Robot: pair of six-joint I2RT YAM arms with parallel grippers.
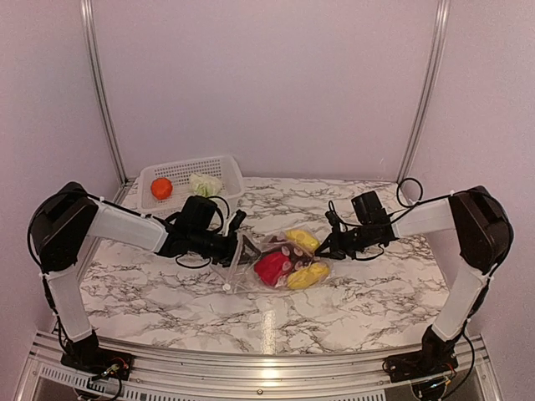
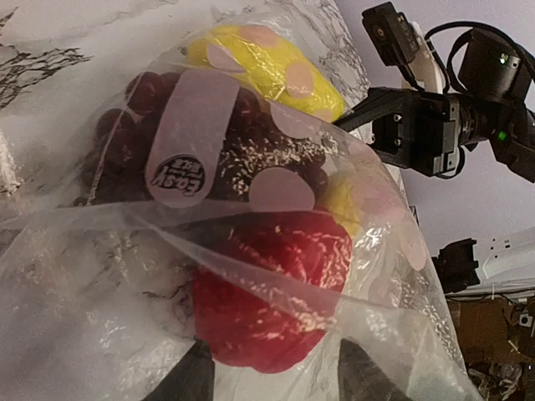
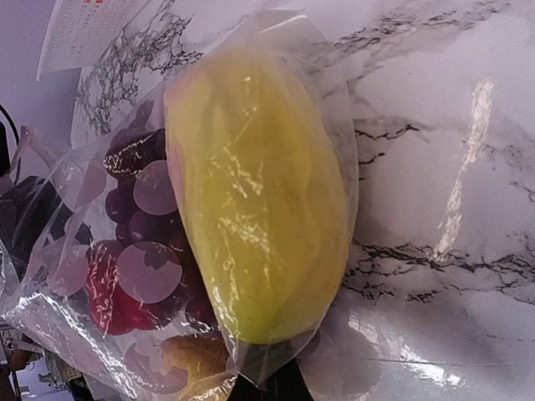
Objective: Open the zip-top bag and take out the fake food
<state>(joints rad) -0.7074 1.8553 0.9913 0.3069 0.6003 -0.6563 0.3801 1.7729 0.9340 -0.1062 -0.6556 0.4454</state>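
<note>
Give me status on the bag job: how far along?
Done: orange piece and cauliflower sit in the white basket. In hand: left gripper, open, at the zip-top bag mouth by the red piece; right gripper seems to pinch the bag's far end. Remaining: red piece, grapes and yellow pieces are inside the bag.

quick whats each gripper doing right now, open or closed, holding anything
left gripper: open, fingers spread with the bag between them.
right gripper: closed, pinching the far end of the bag.
</note>
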